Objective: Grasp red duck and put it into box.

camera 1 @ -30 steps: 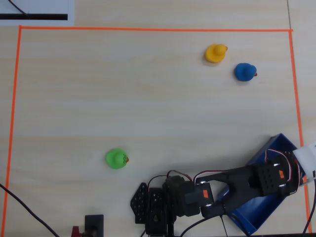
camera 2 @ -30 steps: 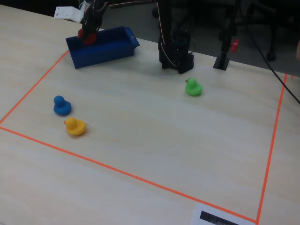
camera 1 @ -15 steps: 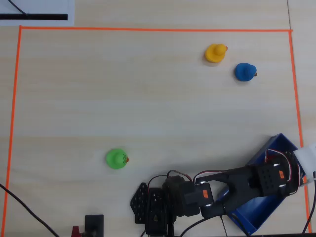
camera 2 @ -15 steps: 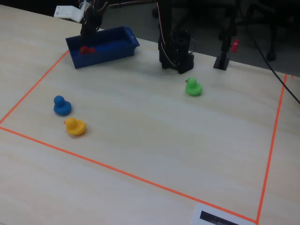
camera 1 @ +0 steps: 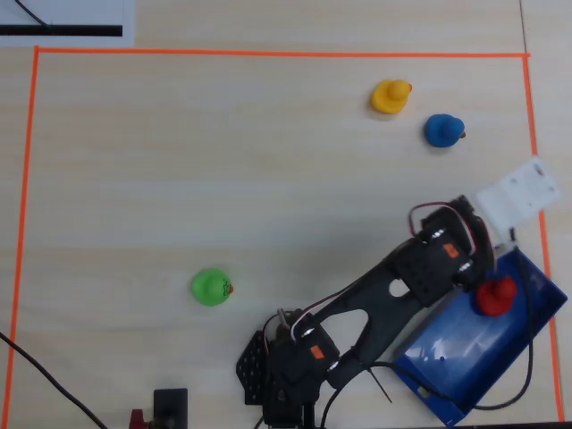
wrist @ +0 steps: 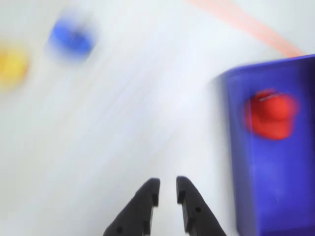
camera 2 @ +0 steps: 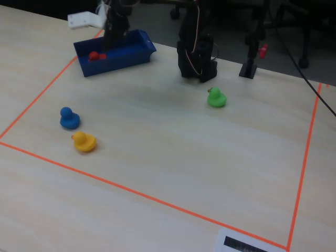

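Observation:
The red duck (camera 1: 493, 297) lies inside the blue box (camera 1: 451, 362) near its far end, free of the gripper; the fixed view shows the red duck (camera 2: 95, 55) at the left end of the box (camera 2: 128, 56). In the blurred wrist view my gripper (wrist: 167, 183) hovers over bare table, left of the box (wrist: 275, 191) and the duck (wrist: 271, 114). Its fingers stand a little apart with nothing between them. From overhead, the arm's wrist (camera 1: 442, 259) hangs just beside the box's upper left edge and hides the fingers.
A yellow duck (camera 1: 391, 96) and a blue duck (camera 1: 442, 130) sit at the upper right, a green duck (camera 1: 211, 287) at the lower left. Orange tape (camera 1: 268, 54) frames the work area. The arm's base (camera 1: 281, 375) stands at the bottom edge.
The gripper let go of the red duck, which now lies in the box. The arm then lifted and swung out of the box, toward the blue and yellow ducks.

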Controlling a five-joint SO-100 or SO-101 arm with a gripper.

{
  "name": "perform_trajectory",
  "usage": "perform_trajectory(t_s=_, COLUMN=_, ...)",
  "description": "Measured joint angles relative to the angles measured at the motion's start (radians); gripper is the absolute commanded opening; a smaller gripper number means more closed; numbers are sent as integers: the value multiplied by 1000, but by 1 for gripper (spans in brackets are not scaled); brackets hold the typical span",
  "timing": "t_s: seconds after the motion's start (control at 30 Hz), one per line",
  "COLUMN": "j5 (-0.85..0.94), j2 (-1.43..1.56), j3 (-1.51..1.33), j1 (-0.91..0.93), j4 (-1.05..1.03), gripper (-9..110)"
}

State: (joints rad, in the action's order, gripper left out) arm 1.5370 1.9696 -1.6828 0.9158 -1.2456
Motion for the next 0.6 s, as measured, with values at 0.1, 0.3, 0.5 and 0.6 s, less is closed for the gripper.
perform_trajectory(t_s=0.1, j5=71, j2=189, j3=-202, j1=-189, j4=-28, gripper=1)
perform_trajectory(t_s=0.3, j5=91, j2=592, j3=-661, j1=-525, j4=-161, gripper=0)
perform_trajectory(t_s=0.5, j5=167, j2=959, j3=-1032, j1=-724, j4=-186, gripper=0)
perform_trajectory(t_s=0.6, j5=167, j2=1068, j3=-1152, j1=-776, j4=-173, gripper=0)
